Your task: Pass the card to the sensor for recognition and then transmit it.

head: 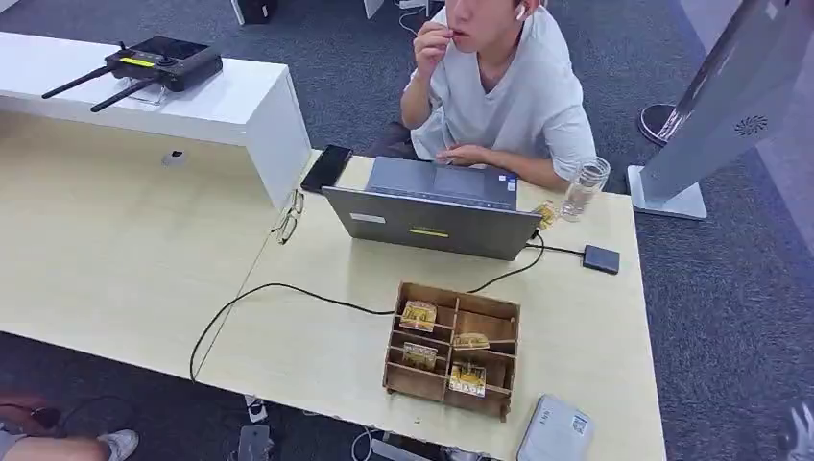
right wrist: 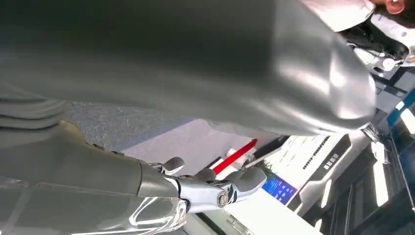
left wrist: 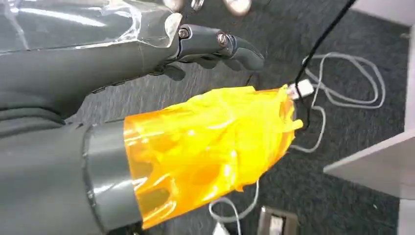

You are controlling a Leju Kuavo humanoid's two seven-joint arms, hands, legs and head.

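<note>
A wooden organizer stands on the pale table near its front edge. Several yellow-patterned cards lie in its compartments. A flat grey-white device lies at the front edge, right of the organizer. A small dark box is wired to the laptop. My left hand hangs over dark carpet and loose cables; its thumb is wrapped in yellow tape, its fingers are stretched apart, and it holds nothing. My right hand has its fingers extended away from the thick thumb, with nothing in it.
A person sits behind an open laptop at the far side. A glass bottle, glasses, a phone and a black cable lie on the table. A grey kiosk stands at the right.
</note>
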